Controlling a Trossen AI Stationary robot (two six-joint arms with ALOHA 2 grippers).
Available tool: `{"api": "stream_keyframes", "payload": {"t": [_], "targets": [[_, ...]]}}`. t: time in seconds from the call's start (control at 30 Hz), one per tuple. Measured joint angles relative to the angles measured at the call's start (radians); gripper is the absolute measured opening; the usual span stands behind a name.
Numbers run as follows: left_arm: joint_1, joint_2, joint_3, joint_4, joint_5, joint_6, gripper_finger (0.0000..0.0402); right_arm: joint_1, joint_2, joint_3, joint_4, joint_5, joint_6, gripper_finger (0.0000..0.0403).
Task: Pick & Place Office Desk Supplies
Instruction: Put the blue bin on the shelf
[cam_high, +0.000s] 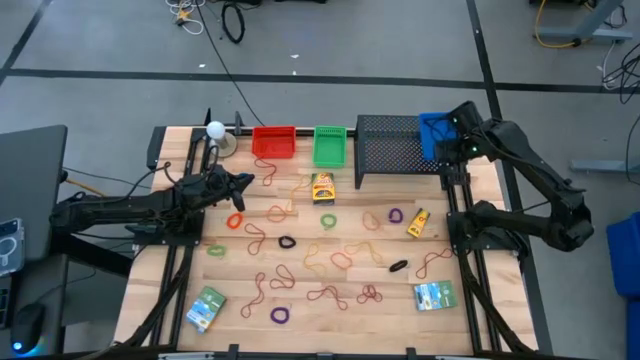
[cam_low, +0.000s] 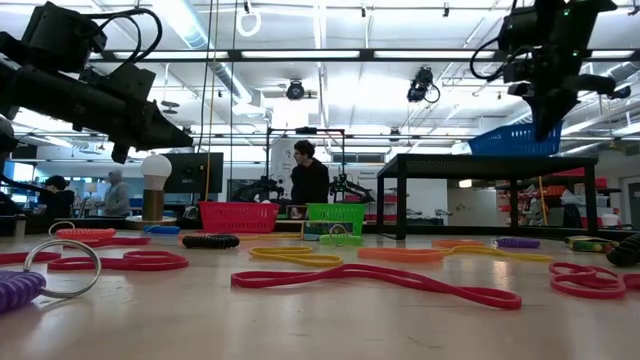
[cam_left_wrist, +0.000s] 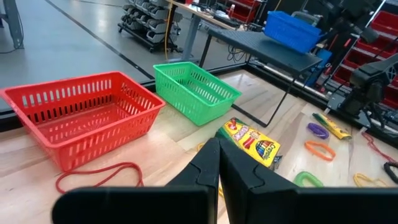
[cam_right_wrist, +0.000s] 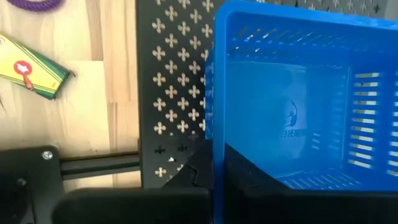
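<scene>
the left gripper (cam_high: 243, 181) is hovering over the back left part of the table (cam_high: 300, 310), its fingers (cam_left_wrist: 239, 168) pressed together and carrying nothing. in its wrist view the closed tips are pointing toward the yellow crayon box (cam_left_wrist: 253, 141), which is lying flat just ahead of them, with the red basket (cam_left_wrist: 81, 115) and the green basket (cam_left_wrist: 196, 90) sitting beyond and to the sides. seen from above, the crayon box (cam_high: 322, 187) is lying just right of this gripper, right in front of the green basket (cam_high: 329, 146), its long side running front to back across the table.

the right gripper (cam_high: 447, 130) is far back on the right, up over the black mesh stand (cam_high: 395, 150), with its closed jaws pinching the wall of the blue basket (cam_right_wrist: 292, 106) that is sitting on top of the stand.

the loose rubber bands, such as the red loop (cam_high: 269, 172) near the red basket (cam_high: 273, 142), are lying scattered over the boards, with two green-blue packets (cam_high: 206, 308) near the front edge and a small yellow box (cam_high: 417, 223) on the right side.

the left arm looks much the nearer to the crayon box; reaching it would probably mean swinging right, opening the fingers and closing across the short width of the box.
</scene>
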Motion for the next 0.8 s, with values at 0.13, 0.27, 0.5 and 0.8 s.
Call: {"api": "stream_keyframes", "payload": {"t": [0.13,0.27,0.5,0.8], "targets": [[0.0,0.0,0.0,0.001,0.0,0.002,0.0011,-0.017,0.0,0.0,-0.012,0.002,0.005,0.0011],[0.0,0.005,0.0,0.002,0.0,0.001,0.0011,-0.027,0.0,0.0,-0.013,0.005,0.008,0.0011],[0.0,0.006,0.0,0.002,0.0,0.002,0.0011,-0.029,0.0,0.0,-0.013,-0.007,0.011,0.0015],[0.0,0.006,0.0,0.002,0.0,0.002,0.0011,-0.029,0.0,0.0,-0.012,0.0,0.007,0.0015]]}}
